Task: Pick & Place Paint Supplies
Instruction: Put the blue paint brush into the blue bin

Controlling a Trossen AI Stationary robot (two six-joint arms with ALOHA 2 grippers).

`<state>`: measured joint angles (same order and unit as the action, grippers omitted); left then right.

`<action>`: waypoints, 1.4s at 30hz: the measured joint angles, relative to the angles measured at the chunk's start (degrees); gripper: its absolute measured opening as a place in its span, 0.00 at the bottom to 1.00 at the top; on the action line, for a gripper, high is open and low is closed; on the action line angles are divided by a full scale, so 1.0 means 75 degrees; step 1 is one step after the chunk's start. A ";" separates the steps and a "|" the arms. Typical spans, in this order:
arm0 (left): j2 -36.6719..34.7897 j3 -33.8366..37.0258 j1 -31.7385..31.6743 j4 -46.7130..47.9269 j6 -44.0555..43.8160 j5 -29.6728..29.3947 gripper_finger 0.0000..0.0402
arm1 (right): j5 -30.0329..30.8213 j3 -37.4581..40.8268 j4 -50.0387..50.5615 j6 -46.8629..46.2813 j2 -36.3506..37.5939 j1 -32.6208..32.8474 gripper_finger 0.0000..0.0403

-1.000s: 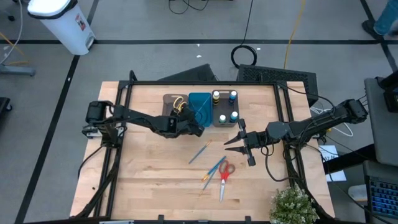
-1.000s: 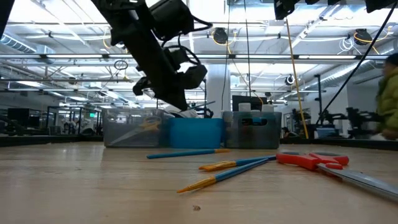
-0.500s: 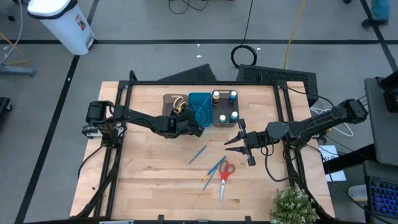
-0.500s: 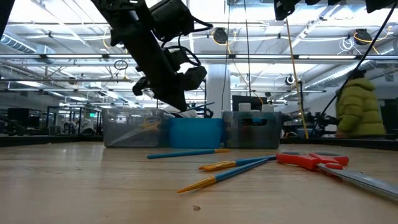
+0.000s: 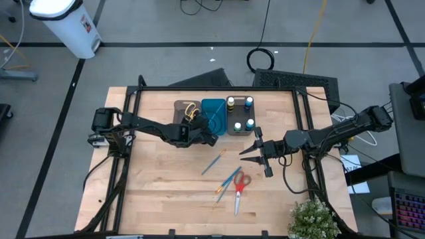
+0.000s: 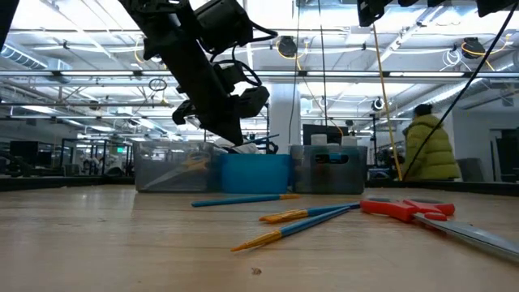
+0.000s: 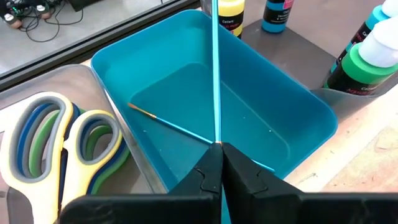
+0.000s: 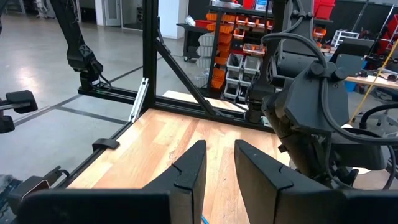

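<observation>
At the table's left, the left gripper [image 7: 219,163] is pinched tight on a thin blue paintbrush [image 7: 215,68], holding it over the blue tray [image 7: 292,99], where another brush [image 7: 180,129] already lies; the grey tray [image 5: 182,108] beside it holds scissors with yellow handles [image 7: 59,146]. The held brush looks light, stiff and slippery, so a firm grip near mid-shaft seems best. Farther right, paint bottles [image 5: 240,113] stand in their tray. On the bare wood lie a blue brush [image 5: 213,161], two more brushes [image 5: 228,183] and red-handled scissors [image 5: 239,189]. The right gripper [image 5: 250,150] hovers beside them, fingers apart and empty.
</observation>
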<state>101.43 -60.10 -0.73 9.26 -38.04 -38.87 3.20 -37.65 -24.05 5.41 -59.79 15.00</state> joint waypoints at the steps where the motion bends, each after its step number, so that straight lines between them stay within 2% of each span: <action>1: 0.0000 0.0000 0.0000 0.0001 0.0000 0.0000 0.02 | 0.0000 0.0000 0.0008 0.0000 0.0000 -0.0001 0.18; 6: 0.0000 0.0000 0.0000 0.0003 0.0024 0.0000 0.01 | 0.0000 0.0000 0.0013 -0.0001 0.0000 0.0001 0.18; 9: 0.0000 0.0000 0.0000 0.0010 0.0064 -0.0003 0.04 | 0.0000 0.0000 0.0013 0.0000 0.0000 -0.0001 0.18; 16: -0.0003 0.0000 0.0000 0.0023 0.0026 -0.0366 0.18 | 0.0000 0.0000 0.0016 -0.0002 0.0000 0.0001 0.18; 28: -0.0003 0.0000 0.0014 0.0012 0.0160 -0.0277 0.46 | 0.0000 0.0000 0.0028 -0.0003 0.0000 -0.0001 0.18; 31: -0.0003 -0.0025 0.0015 -0.0051 0.0575 0.0242 0.50 | 0.0000 0.0000 0.0043 0.0003 0.0000 -0.0002 0.18; 35: -0.0006 -0.0229 0.0020 -0.0073 0.1071 0.1425 0.53 | -0.0002 0.0000 0.0043 0.0032 0.0000 0.0000 0.18; 42: -0.0017 -0.0443 0.0268 -0.0335 0.1066 0.3246 0.53 | -0.0003 0.0000 0.0043 0.0032 0.0000 0.0001 0.18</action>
<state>101.30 -63.42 1.28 6.74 -30.05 -14.53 3.18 -37.65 -23.72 5.65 -59.79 15.00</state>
